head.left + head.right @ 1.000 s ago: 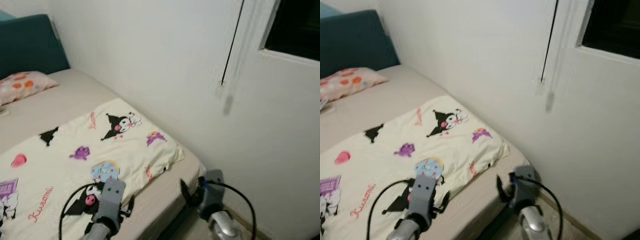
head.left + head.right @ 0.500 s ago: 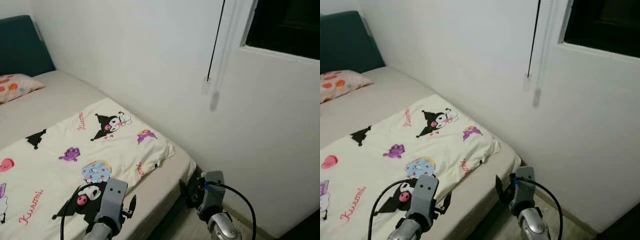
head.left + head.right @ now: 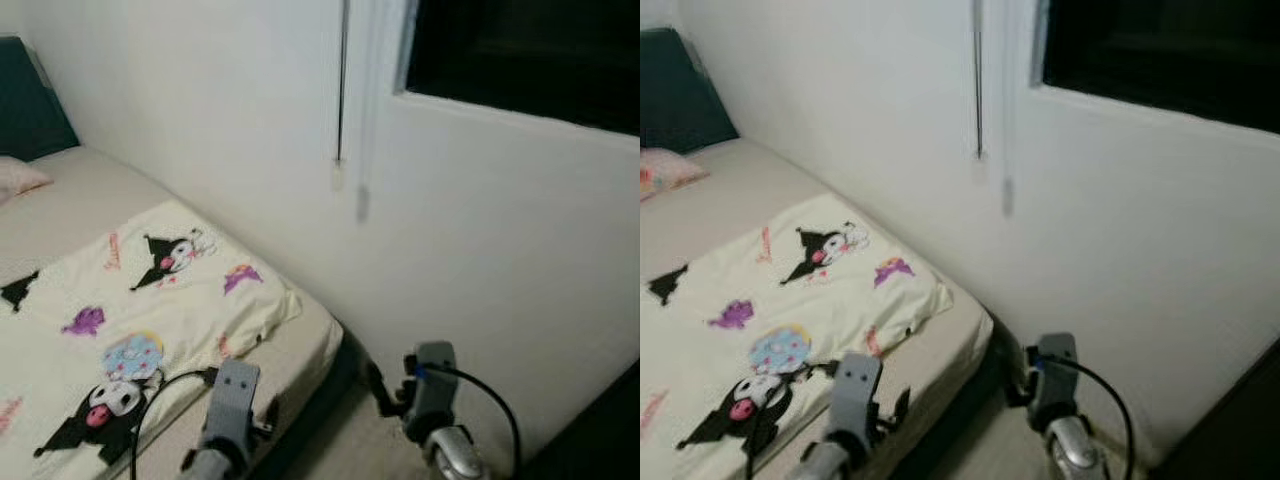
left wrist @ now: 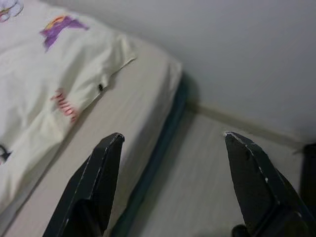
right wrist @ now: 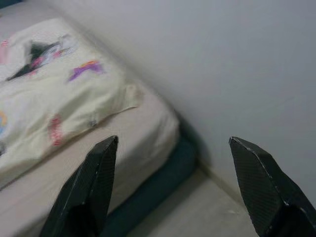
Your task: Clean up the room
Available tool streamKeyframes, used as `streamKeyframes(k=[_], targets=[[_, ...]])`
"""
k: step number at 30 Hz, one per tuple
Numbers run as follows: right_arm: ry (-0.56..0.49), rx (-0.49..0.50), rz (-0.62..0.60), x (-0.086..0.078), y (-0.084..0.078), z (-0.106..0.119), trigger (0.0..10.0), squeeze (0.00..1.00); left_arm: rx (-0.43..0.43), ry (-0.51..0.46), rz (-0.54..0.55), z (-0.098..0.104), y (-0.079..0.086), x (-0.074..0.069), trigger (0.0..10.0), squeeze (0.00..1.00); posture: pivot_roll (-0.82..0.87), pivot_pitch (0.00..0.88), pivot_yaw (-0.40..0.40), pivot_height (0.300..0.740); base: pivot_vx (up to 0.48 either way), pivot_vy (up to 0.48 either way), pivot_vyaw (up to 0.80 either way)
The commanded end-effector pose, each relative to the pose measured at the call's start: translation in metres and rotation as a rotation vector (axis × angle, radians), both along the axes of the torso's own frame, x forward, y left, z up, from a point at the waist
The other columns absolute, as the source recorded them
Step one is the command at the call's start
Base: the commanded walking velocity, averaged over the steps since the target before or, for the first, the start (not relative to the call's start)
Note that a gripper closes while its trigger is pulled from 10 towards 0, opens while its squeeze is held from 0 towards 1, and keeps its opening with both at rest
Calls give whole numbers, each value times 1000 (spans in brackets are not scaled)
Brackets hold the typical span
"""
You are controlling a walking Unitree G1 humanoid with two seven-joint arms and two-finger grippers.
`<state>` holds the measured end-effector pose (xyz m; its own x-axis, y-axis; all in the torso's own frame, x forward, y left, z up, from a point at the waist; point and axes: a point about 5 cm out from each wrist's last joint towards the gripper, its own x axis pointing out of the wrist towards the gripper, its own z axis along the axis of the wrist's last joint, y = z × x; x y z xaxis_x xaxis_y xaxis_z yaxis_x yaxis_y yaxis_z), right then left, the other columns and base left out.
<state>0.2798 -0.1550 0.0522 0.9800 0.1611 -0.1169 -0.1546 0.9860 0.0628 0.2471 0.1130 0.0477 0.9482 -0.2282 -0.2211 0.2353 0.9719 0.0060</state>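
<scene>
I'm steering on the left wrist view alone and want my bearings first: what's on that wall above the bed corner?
Observer: A dark window is set high in the wall, and a cord hangs beside it.
Operator: Where's the right gripper?
Observer: The right gripper is held low, just off the foot corner of the bed. Its fingers are open and hold nothing.
Operator: Anything at the head end?
Observer: A pillow lies there, in front of a dark teal headboard.
</scene>
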Motion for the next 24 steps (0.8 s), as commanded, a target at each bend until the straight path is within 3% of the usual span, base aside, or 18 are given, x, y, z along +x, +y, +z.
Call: streamKeyframes(k=[1,14,20,24], targets=[[30,15,19,-4,6,-7,10000,0,8,6,28,-2,10,-1,10000,0,-63,138,13,740,0,0,0],[30,16,22,-4,7,-7,10000,0,28,-3,34,-1,11,-2,10000,0,-60,145,11,740,0,0,0],[34,-46,53,-5,9,-8,10000,0,35,-14,28,0,10,-1,10000,0,-61,144,12,740,0,0,0],[30,-51,54,-5,9,-7,10000,0,41,-22,29,1,10,-1,10000,0,-63,143,15,740,0,0,800]])
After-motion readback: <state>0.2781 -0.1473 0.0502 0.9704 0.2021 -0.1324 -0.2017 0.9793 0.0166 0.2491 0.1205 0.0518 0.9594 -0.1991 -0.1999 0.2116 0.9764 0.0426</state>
